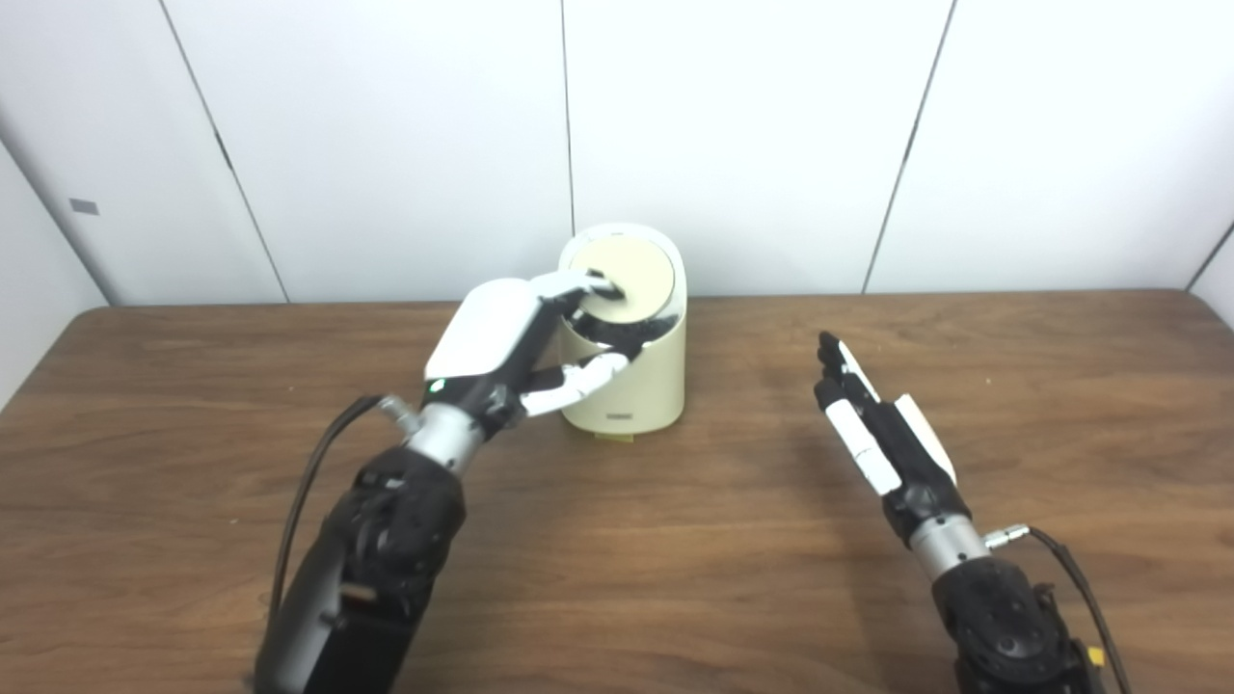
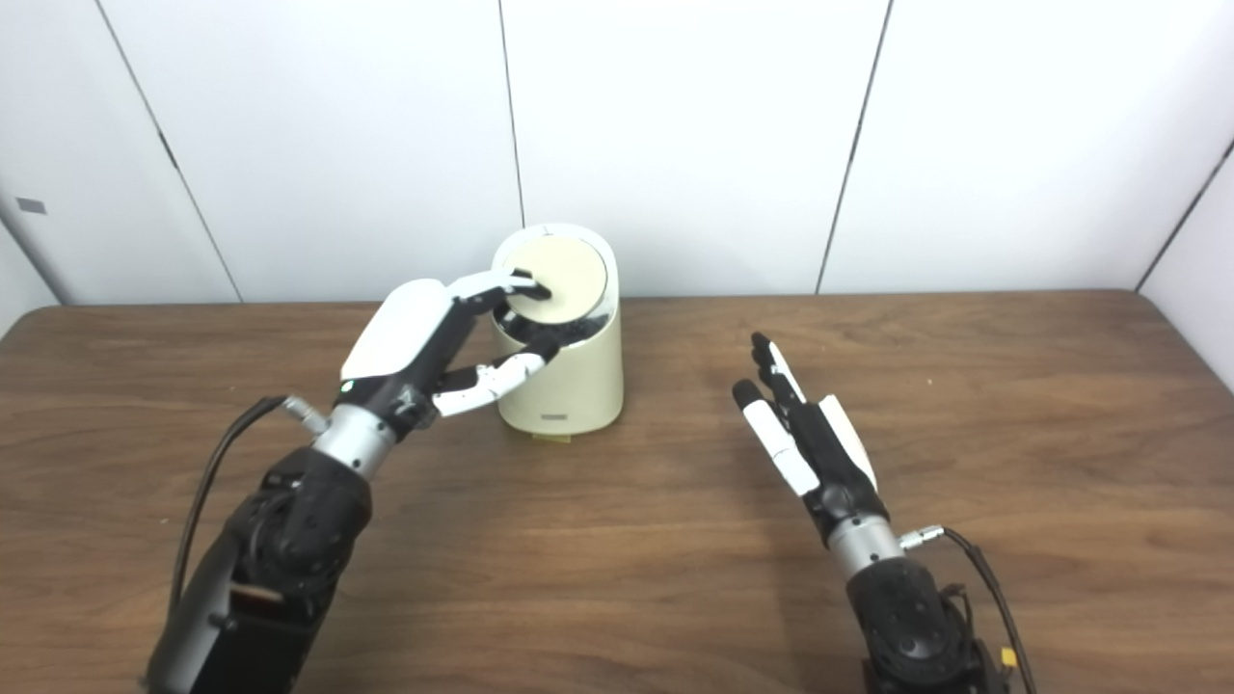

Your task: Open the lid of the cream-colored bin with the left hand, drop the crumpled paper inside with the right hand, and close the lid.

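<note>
The cream-colored bin (image 1: 641,381) stands at the back middle of the wooden table (image 1: 675,540). Its round lid (image 1: 631,275) is shut, and a dark glossy band shows below its front edge. My left hand (image 1: 492,333) is at the bin's left side, with fingers curled over the lid's near-left rim and the thumb reaching across the bin's front just under the band. My right hand (image 1: 877,424) hovers to the right of the bin, well apart from it, flat and open, holding nothing. No crumpled paper is visible in either view.
White wall panels (image 1: 733,135) rise right behind the bin at the table's far edge. Cables trail from both wrists, including the one at the right wrist (image 1: 1070,569). Bare wood lies between the two hands and in front of them.
</note>
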Tool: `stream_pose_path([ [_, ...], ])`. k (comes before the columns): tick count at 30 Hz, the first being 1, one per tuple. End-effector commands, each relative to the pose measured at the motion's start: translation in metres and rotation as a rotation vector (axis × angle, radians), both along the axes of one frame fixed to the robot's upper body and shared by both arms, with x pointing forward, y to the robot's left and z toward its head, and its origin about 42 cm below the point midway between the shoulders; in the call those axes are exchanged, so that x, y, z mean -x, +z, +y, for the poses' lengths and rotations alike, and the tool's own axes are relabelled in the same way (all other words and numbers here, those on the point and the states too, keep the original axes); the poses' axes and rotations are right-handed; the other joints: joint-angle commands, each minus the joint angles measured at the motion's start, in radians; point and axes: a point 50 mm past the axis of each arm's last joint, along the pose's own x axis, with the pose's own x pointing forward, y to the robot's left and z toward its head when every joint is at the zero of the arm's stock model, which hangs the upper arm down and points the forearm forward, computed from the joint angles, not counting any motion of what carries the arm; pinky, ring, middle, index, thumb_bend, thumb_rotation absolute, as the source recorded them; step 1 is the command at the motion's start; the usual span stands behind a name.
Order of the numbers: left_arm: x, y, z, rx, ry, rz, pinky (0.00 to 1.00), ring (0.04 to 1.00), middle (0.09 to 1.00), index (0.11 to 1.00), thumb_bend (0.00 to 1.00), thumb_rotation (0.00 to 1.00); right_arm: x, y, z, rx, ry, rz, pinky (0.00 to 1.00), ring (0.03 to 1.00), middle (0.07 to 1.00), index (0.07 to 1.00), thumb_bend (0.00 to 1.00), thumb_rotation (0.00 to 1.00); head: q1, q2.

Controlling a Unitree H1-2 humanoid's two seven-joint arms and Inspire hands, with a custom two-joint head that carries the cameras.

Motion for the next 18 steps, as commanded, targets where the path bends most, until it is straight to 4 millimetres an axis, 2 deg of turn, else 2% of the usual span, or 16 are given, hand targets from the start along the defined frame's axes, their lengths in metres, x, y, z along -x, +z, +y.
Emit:
stream_pose_path([
  [1,0.005,0.02,0.007,0.115,0.002,-0.017,0.93,0.965,0.985,0.991,0.44,0.78,-0.009,0.021,0.001,-0.028,0.017,-0.072,0.89,0.99,1.0,1.0,0.64,1.0,0.0,0.003],
  [4,0.029,0.012,0.025,0.27,0.041,0.035,0.98,0.994,0.998,0.999,0.48,0.85,-0.008,0.021,0.001,-0.052,0.02,-0.064,0.89,0.998,1.0,1.0,0.64,1.0,0.002,0.003],
  [7,0.049,-0.011,0.045,0.346,0.117,0.034,0.98,0.995,1.0,1.0,0.52,0.87,-0.007,0.02,0.001,-0.077,0.003,-0.058,0.9,1.0,1.0,1.0,0.6,1.0,0.005,0.004],
  [9,0.059,-0.028,0.057,0.411,0.158,0.051,0.99,0.998,1.0,1.0,0.51,0.85,-0.004,0.021,0.003,-0.114,-0.003,-0.047,0.91,1.0,1.0,1.0,0.58,1.0,0.01,0.005],
  [14,0.076,-0.057,0.072,0.535,0.202,0.077,1.0,1.0,1.0,1.0,0.51,0.86,0.002,0.024,0.007,-0.175,-0.018,-0.033,0.92,1.0,1.0,1.0,0.59,0.99,0.011,0.006],
  [18,0.088,-0.078,0.076,0.586,0.227,0.125,1.0,1.0,1.0,1.0,0.47,0.87,0.008,0.028,0.011,-0.213,-0.023,-0.026,0.93,1.0,1.0,1.0,0.58,1.0,0.006,0.013],
])
